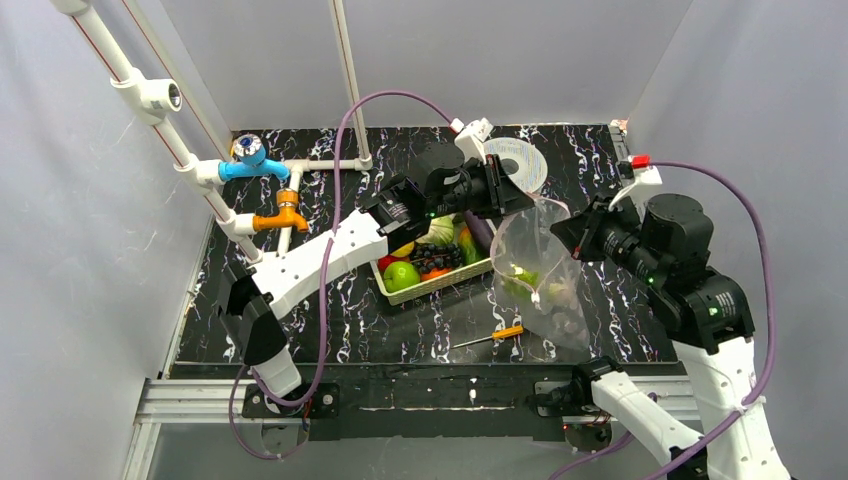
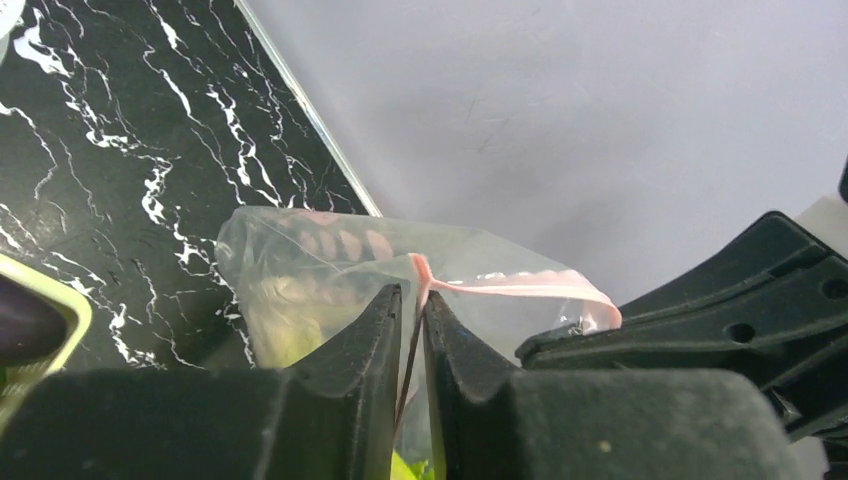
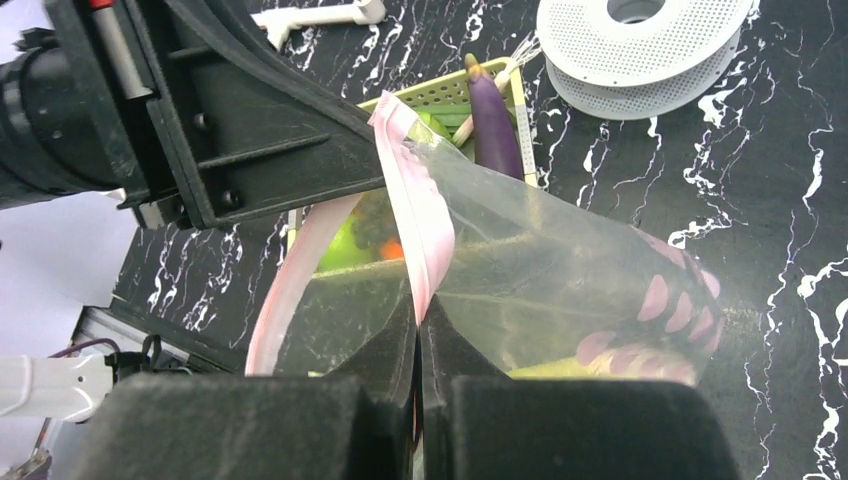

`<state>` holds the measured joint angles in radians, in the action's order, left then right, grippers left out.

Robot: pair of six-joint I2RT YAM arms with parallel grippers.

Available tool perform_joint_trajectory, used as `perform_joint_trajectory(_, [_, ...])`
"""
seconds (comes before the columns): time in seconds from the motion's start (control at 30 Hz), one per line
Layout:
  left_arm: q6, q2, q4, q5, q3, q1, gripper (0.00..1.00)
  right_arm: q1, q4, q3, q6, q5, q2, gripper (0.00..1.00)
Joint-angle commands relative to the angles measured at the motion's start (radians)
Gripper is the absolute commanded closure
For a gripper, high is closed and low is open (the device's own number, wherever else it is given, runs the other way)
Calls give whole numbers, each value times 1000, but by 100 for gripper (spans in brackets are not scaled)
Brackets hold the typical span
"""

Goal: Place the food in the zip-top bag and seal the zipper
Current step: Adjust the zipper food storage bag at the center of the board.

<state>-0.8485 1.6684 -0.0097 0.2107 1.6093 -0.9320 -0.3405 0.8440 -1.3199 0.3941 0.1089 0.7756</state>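
While my right pincer [image 3: 418, 322] presses its fingers flat together on the thin pinkish-red zipper strip [image 3: 415, 220], my left pincer [image 2: 412, 297] nips the strip's other end, with only a hairline slit between its fingers. The mouth of the crinkly clear plastic zip-top bag [image 3: 560, 270] is stretched between them. Below lies the black, white-veined marble surface [image 1: 330, 310], walled in by plain white panels [image 1: 500, 60]. On it are a grey perforated round spool [image 3: 640, 50], a yellow-handled screwdriver [image 1: 490, 335] and a pale-green slatted basket [image 1: 432, 288] holding a slim purple eggplant [image 3: 490, 110] and a round green apple [image 1: 400, 275]. The bag hangs from both pincers just right of the basket, with green food [image 1: 520, 282] showing inside it.
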Motion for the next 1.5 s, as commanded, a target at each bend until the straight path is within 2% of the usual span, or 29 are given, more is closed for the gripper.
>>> perform_joint_trajectory(0.0, [30, -36, -35, 4, -42, 0, 71, 0, -90, -9, 1, -4, -40, 99])
perform_joint_trajectory(0.1, [37, -88, -22, 19, -128, -1, 51, 0, -89, 22, -2, 11, -27, 99])
perform_joint_trajectory(0.2, [63, -160, -45, 20, -212, -4, 42, 0, -111, 62, -3, 10, -34, 99])
perform_joint_trajectory(0.4, [144, -310, -96, -70, -328, -38, 40, 0, -110, 69, -23, 8, -21, 99])
perform_joint_trajectory(0.5, [154, -317, -107, -75, -350, -64, 37, 0, -110, 67, -27, 5, -16, 99])
perform_joint_trajectory(0.8, [184, -323, -142, -132, -364, -139, 35, 0, -108, 73, -31, 8, -11, 99])
perform_joint_trajectory(1.0, [176, -356, -104, -137, -404, -200, 29, 0, -112, 78, -34, 7, -12, 99])
perform_joint_trajectory(1.13, [144, -335, -95, -153, -426, -209, 35, 0, -119, 90, -34, 12, -22, 99])
perform_joint_trajectory(1.17, [135, -325, -85, -145, -427, -209, 39, 0, -119, 91, -33, 11, -23, 99])
perform_joint_trajectory(1.23, [132, -306, -53, -122, -429, -209, 55, 0, -116, 93, -35, 0, -24, 99])
perform_joint_trajectory(1.33, [165, -276, -7, -105, -394, -209, 95, 0, -116, 105, -41, -37, -33, 99])
perform_joint_trajectory(1.37, [188, -258, -3, -105, -354, -207, 100, 0, -118, 114, -46, -60, -38, 99])
perform_joint_trajectory(1.47, [242, -183, 3, -108, -165, -193, 100, 0, -123, 136, -50, -148, -53, 99])
